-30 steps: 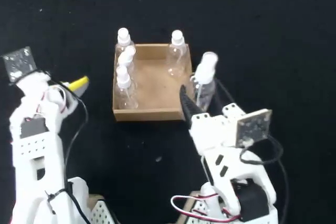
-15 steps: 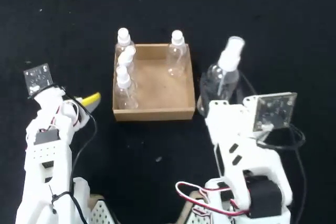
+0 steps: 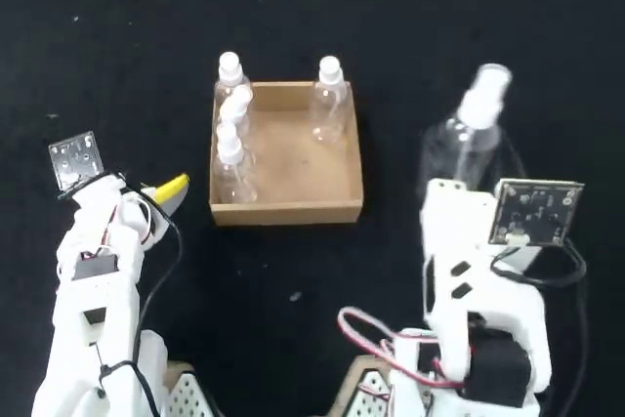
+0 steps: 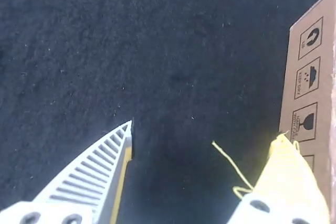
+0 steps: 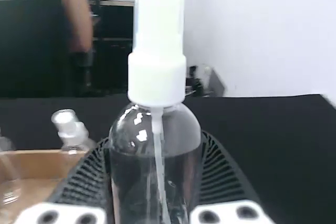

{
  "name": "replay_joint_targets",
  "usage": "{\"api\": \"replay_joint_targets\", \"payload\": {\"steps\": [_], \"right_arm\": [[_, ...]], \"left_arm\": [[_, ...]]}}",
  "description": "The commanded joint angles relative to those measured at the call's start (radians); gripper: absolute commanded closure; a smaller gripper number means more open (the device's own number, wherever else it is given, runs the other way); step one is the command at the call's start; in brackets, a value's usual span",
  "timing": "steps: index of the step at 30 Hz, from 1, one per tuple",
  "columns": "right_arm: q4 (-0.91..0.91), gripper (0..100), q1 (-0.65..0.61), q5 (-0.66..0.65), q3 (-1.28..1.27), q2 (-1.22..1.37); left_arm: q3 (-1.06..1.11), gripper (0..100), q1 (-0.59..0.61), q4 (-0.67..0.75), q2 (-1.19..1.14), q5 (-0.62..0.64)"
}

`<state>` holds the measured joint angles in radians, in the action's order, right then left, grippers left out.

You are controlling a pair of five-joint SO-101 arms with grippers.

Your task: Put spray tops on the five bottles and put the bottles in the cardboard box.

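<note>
Right claw (image 5: 155, 163) gripped a spray-topped bottle (image 5: 153, 140), held apart from the cardboard box (image 3: 288, 212). Left claw (image 4: 205, 131) gaped wide, empty, above the counter (image 4: 105, 51).

The high view looks down over the table (image 3: 488, 26); both close wrist views share the cardboard box (image 3: 288, 212).

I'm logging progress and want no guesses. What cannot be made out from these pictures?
- The held bottle: its base is cut off by the right wrist view's edge; in the high view the right arm covers its lower part.
- The three bottles along one wall of the cardboard box: they overlap in the high view, and how firmly they are capped is too small to tell.
</note>
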<state>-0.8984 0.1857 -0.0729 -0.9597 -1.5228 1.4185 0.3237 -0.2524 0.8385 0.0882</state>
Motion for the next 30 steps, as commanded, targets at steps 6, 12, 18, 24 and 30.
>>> {"api": "replay_joint_targets", "payload": {"steps": [6,12,18,24,30], "right_arm": [[0.321,98.7,0.236,-0.025,-0.266,0.022],[0.537,98.8,0.259,-0.025,-0.432,0.024],[0.551,98.8,0.259,-0.034,-0.394,0.053],[0.557,98.8,0.285,-0.057,-0.209,0.326],[0.715,98.8,0.308,-0.058,-0.11,0.616]], "left_arm": [[-0.004,68,-0.01,0.023,0.018,0.005],[-0.002,68,-0.01,0.025,0.018,0.003],[-0.001,68,-0.01,0.025,0.018,0.0],[-0.001,68,-0.01,0.023,0.018,0.0],[-0.001,68,-0.01,0.023,0.018,-0.002]]}}
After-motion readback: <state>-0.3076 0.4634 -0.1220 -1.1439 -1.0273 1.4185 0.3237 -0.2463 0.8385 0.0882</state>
